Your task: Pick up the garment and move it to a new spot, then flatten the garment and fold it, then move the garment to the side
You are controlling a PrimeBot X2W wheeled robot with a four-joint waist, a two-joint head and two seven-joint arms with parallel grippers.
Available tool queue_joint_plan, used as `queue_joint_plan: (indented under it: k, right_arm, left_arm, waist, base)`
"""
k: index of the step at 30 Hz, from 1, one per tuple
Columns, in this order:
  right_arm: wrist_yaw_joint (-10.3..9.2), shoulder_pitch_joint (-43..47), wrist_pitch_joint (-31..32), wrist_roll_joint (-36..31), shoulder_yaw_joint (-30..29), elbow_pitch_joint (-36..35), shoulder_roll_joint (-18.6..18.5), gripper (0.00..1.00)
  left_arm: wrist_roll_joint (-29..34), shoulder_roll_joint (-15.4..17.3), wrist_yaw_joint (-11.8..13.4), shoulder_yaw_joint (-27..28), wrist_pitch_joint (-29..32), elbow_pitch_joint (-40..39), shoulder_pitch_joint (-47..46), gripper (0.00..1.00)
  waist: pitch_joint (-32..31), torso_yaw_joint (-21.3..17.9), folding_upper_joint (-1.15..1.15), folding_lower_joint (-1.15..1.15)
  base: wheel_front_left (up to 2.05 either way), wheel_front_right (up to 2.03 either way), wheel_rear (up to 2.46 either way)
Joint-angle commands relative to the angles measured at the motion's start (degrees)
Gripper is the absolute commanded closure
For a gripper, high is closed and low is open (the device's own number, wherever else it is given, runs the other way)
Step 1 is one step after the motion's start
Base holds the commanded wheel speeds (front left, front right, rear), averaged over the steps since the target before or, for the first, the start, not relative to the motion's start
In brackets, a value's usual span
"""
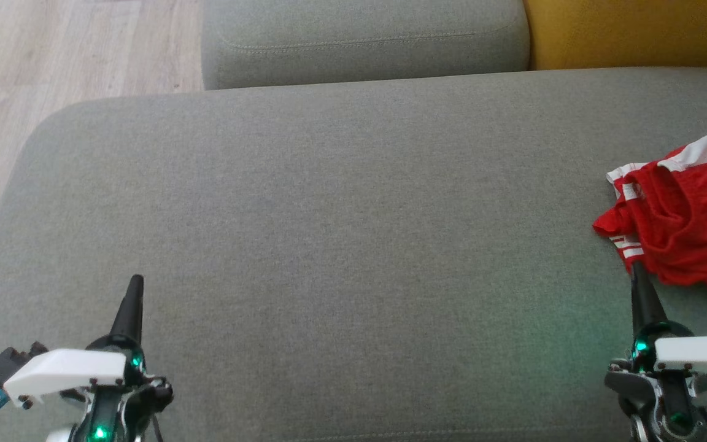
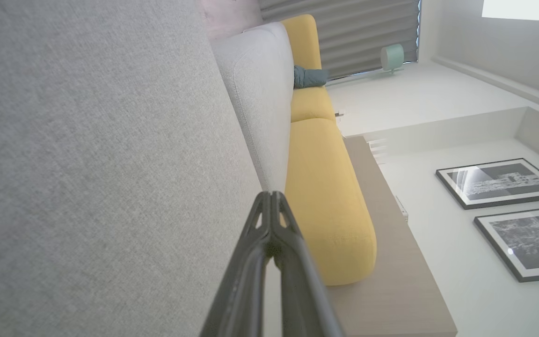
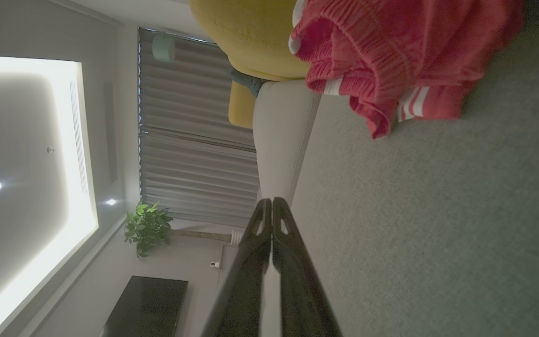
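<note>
Crumpled red garment w/ white stripes (image 1: 685, 215) lies bunched at far right of grey fabric sofa seat (image 1: 329, 215), just beyond right gripper (image 1: 637, 273), whose fingers, like those of left gripper (image 1: 136, 283), are pressed together & empty, prob. parked clear of the cloth.

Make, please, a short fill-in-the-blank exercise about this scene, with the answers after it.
The crumpled garment is mostly ____ with white stripes.
The left gripper and the right gripper are both ____, holding nothing.
The garment lies on the grey cushion, nearest the robot's ____ gripper.
Missing words: red; shut; right.
</note>
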Motion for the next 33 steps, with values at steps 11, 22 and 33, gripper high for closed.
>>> queue_joint_plan:
  k: [11,22,33]
  right_arm:
    - [-0.05,-4.39,-0.15,8.13,0.20,-0.28,-1.21,1.00]
    - [-0.05,-4.97,0.03,13.28,-0.25,0.74,-1.14,1.00]
    - [-0.05,-4.99,0.22,13.09,-0.48,0.76,-0.98,1.00]
  left_arm:
    - [-7.08,-0.72,-2.27,4.42,2.08,-1.10,-3.87,1.00]
    - [-11.60,-1.55,-3.50,6.14,3.48,-0.72,-4.32,1.00]
    - [-11.44,-1.68,-3.50,6.33,3.62,-0.71,-4.34,1.00]
  waist:
    - [-0.23,-0.04,0.00,0.00]
    - [-0.40,-0.07,0.00,0.00]
    - [-0.40,-0.07,0.00,0.00]
  base:
    - [0.00,0.00,0.00]
    - [0.00,0.00,0.00]
    - [0.00,0.00,0.00]
